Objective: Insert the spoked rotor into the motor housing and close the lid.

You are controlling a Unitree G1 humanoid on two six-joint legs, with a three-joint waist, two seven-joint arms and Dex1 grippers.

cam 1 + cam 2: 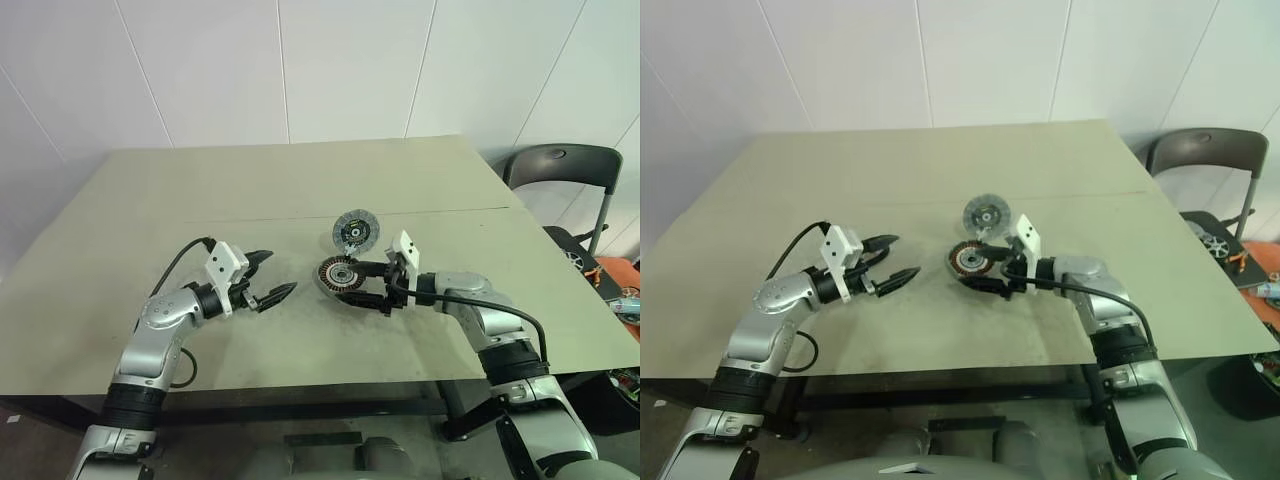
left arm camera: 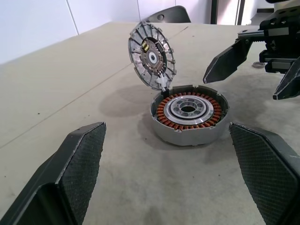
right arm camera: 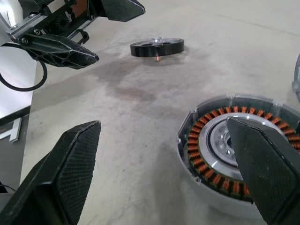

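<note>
The motor housing [image 2: 187, 137] lies on the table [image 1: 300, 180] near its middle. Copper windings sit inside it around a silvery hub. Behind it, the lid [image 1: 356, 231] stands nearly upright at the housing's far rim, its ribbed inner face showing in the left wrist view. My right gripper [image 1: 358, 283] is open right beside the housing on its right side, holding nothing. To the left of the housing and apart from it is my left gripper [image 1: 280, 271], open and pointing at it.
A flat black disc with a small shaft [image 3: 157, 47] lies on the table near my left gripper. A dark chair [image 1: 560, 170] stands past the table's right far corner. A black cable [image 1: 180, 260] loops over my left arm.
</note>
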